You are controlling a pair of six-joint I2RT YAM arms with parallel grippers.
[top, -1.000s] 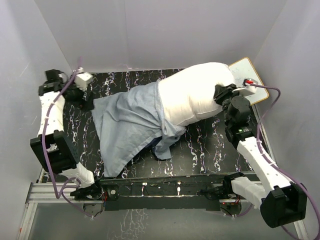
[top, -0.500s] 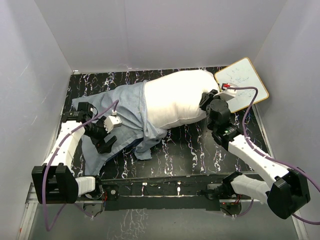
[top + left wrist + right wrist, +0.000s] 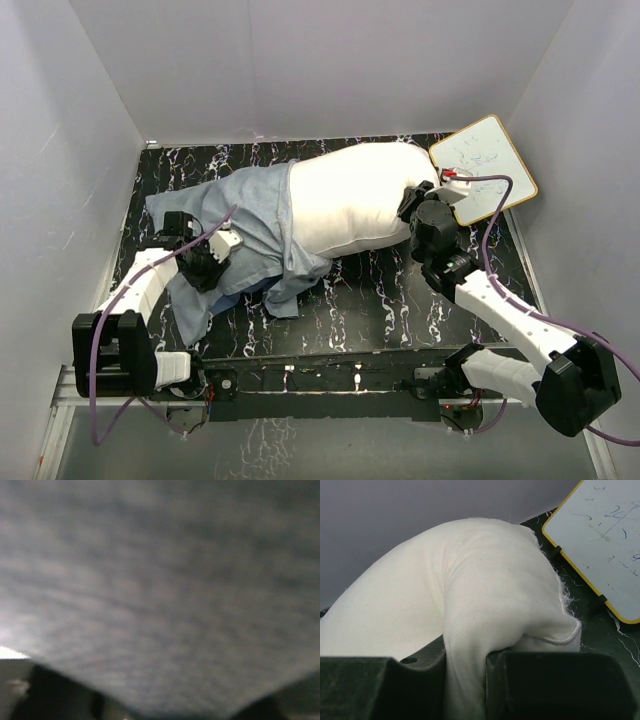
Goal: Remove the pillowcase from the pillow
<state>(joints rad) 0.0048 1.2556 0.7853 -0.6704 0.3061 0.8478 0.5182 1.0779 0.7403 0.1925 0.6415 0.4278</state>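
The white pillow (image 3: 352, 205) lies across the middle of the black marbled table (image 3: 385, 295), and its left end is still inside the pillowcase (image 3: 240, 215). The pillowcase is turned out to its pale grey-blue side and spreads to the left. My left gripper (image 3: 203, 268) is pressed into the pillowcase's near left part with its fingers drawn together on the cloth. Blurred grey pillowcase cloth (image 3: 160, 590) fills the left wrist view and hides the jaws. My right gripper (image 3: 465, 690) is shut on a fold of the pillow (image 3: 445, 595) at its right end (image 3: 418, 205).
A white board with a yellow frame (image 3: 485, 168) lies at the back right corner, just beyond the right gripper, and also shows in the right wrist view (image 3: 605, 540). White walls close in the table on three sides. Bare table shows in front of the pillow.
The left arm swung from the back left corner down onto the pillowcase and its fingers closed on the cloth. The pillow and case shifted left at first, and the right gripper has kept hold.
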